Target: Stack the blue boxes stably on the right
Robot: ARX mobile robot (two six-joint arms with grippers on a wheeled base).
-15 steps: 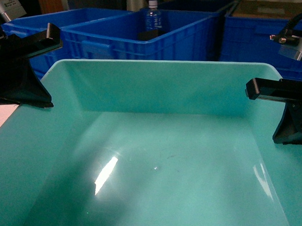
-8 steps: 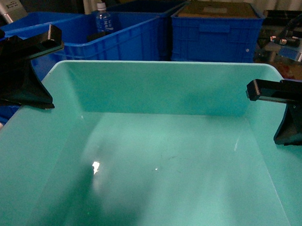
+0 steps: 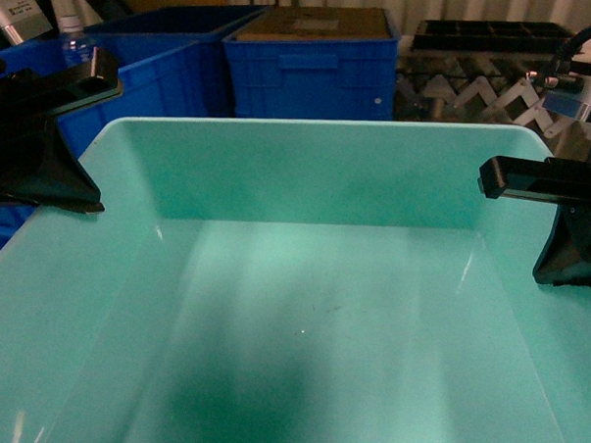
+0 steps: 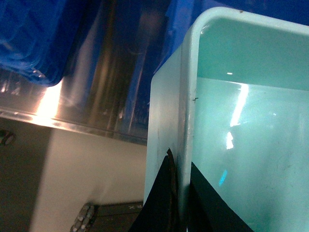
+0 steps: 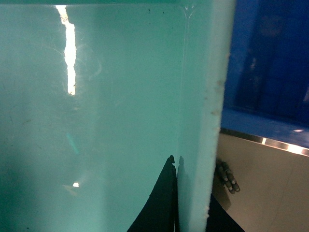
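Turquoise tub (image 3: 309, 309) fills most of the head view, held up between both arms, open side up, inside bare. Left claw (image 3: 37, 144) is clamped on the tub's left wall near the far corner: left wrist view shows one black finger (image 4: 157, 203) outside the wall and one inside, rim pinched between them. Right claw (image 3: 560, 220) is clamped on the right wall the same way: right wrist view shows a dark finger (image 5: 159, 205) against the inner face and another just outside the rim. Behind the tub, royal-blue ribbed crates (image 3: 313, 69) stand side by side; the middle one has a flat brown cardboard surface (image 3: 316, 22) showing at its top. A clear plastic bottle (image 3: 72, 35) pokes up from the crate at far left. To the right of the crates, a dark tray (image 3: 493, 34) sits on a grey lattice frame (image 3: 476, 96). Left wrist view also shows blue crate wall and a shiny metal edge (image 4: 72, 125) beside the tub; right wrist view shows blue crate wall and a pale desk surface (image 5: 270, 193) beyond the rim
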